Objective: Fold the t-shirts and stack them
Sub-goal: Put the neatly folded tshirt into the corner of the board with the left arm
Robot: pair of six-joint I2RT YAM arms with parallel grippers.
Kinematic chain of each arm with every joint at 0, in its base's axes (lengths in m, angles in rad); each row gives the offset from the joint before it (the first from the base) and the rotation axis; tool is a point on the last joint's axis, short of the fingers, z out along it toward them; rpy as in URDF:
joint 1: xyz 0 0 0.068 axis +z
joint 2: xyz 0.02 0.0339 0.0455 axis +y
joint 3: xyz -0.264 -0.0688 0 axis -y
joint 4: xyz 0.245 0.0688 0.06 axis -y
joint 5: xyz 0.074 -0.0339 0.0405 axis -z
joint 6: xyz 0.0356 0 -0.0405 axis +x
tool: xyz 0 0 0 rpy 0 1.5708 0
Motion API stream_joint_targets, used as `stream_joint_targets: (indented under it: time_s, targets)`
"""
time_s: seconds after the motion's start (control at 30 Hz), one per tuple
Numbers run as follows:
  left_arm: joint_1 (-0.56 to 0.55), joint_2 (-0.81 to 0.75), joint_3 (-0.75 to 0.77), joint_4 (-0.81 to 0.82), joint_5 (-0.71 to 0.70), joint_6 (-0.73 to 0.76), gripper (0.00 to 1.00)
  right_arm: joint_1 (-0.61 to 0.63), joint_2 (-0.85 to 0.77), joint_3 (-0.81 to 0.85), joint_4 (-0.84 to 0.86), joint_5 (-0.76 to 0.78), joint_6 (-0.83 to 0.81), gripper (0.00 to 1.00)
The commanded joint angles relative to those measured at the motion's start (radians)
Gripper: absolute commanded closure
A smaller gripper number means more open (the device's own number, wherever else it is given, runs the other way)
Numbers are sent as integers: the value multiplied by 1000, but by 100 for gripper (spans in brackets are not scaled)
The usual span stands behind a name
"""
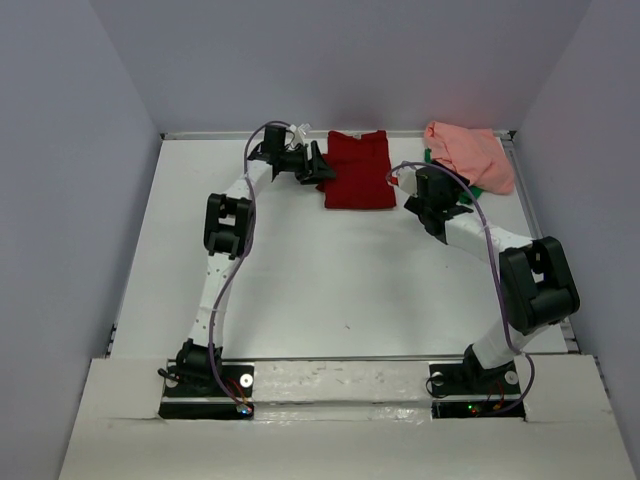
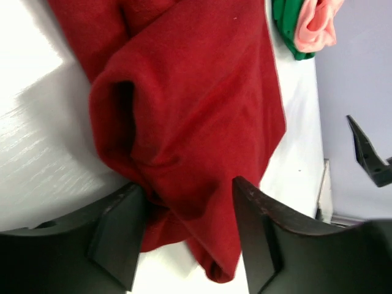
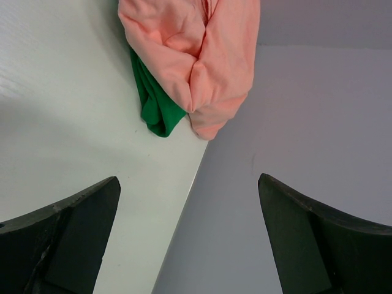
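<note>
Lying flat against the far edge of the surface (image 1: 300, 290), near its middle, the dark red t-shirt (image 1: 358, 172) is partly folded, with one rolled fold along its left side.

Salmon pink t-shirt (image 1: 470, 155): crumpled heap in the far right corner, apart from the red one. It rests on top of the green fabric (image 3: 153, 104), which shows only as a bunched strip poking out at the heap's edge. The heap lies just short of the side wall (image 3: 294, 122).

Left end effector (image 1: 322, 165): at the red shirt's left edge. In the left wrist view its fingers (image 2: 116, 233) stand apart, straddling the rolled fold; one finger touches the cloth, no firm pinch visible.

Right end effector (image 1: 438, 190): between the two shirts, just beside the pink heap, fingers spread wide, nothing between them. In the right wrist view it hangs short of the heap, over the surface.
</note>
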Motion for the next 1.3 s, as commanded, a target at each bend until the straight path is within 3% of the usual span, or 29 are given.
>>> stream_joint_targets:
  time_s: [0.0, 0.23, 0.5, 0.63, 0.7, 1.27]
  targets:
    - [-30, 42, 26, -94, -58, 46, 37, -5, -43, -9, 13, 0, 7, 0]
    - [-47, 38, 31, -143, -128, 108, 57, -5, -50, -16, 12, 0, 7, 0]
    - [-56, 13, 29, -179, -187, 165, 67, -15, -53, -19, 13, -3, 10, 0]
    - [-56, -7, 28, -190, -251, 197, 84, -15, -53, -22, 10, -3, 10, 0]
    - [-57, -16, 28, -198, -276, 223, 100, -15, -53, -22, 9, -4, 13, 0]
    - [-57, -165, -20, -210, -424, 330, 100, -15, -35, -9, -13, -20, 41, 0]
